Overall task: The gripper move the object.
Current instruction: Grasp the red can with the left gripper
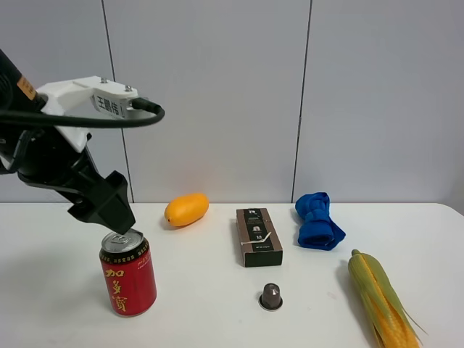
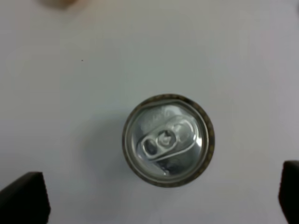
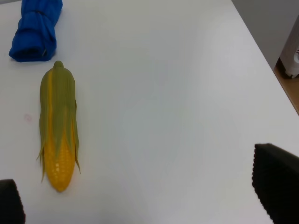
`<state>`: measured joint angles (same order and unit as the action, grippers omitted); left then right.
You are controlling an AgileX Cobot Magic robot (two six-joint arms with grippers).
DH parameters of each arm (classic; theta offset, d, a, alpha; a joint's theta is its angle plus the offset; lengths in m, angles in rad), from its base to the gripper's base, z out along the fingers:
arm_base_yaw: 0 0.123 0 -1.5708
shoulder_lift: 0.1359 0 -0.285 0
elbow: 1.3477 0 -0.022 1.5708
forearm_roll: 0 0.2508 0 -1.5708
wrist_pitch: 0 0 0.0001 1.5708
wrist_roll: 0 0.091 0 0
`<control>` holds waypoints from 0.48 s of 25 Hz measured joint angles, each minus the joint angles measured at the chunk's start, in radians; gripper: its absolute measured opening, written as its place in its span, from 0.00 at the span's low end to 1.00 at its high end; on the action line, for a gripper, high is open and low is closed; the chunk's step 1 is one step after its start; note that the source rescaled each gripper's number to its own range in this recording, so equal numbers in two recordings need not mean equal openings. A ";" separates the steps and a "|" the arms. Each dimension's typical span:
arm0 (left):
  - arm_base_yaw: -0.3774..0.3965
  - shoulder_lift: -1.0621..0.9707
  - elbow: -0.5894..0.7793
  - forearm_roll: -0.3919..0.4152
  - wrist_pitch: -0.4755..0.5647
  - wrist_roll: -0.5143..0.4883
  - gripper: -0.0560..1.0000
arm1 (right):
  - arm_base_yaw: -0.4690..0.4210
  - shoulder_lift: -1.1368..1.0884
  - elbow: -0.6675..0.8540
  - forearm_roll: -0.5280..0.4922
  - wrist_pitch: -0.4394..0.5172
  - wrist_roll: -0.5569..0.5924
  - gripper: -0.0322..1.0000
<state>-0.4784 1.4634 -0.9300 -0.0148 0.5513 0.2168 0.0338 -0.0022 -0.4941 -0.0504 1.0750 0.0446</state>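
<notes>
A: Where's the left gripper (image 1: 110, 209)?
B: Above the red can (image 1: 129, 281), tip right at the rim. Can't tell if it touches. White labelled box (image 1: 93, 101) on top of the arm, black cable (image 1: 87, 119) looping off it.
A: Can?
B: Upright, front left on the table (image 1: 210, 322).
A: Rest?
B: Orange fruit (image 1: 186, 209) behind the can, to its right. Dark box (image 1: 258, 236) flat mid-table, small capsule (image 1: 271, 296) near its front. Blue cloth (image 1: 317, 221) right of the box. Corn cob (image 1: 380, 299) front right. All apart from the can.
</notes>
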 joint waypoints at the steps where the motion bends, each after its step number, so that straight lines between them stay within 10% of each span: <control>1: 0.000 0.015 0.000 0.000 -0.010 -0.002 1.00 | 0.000 0.000 0.000 0.000 0.000 0.000 1.00; 12: 0.000 0.156 -0.001 -0.012 -0.083 -0.018 1.00 | 0.000 0.000 0.000 0.000 0.000 0.000 1.00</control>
<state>-0.4784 1.6190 -0.9308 -0.0270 0.4679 0.1991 0.0338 -0.0022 -0.4941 -0.0504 1.0750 0.0446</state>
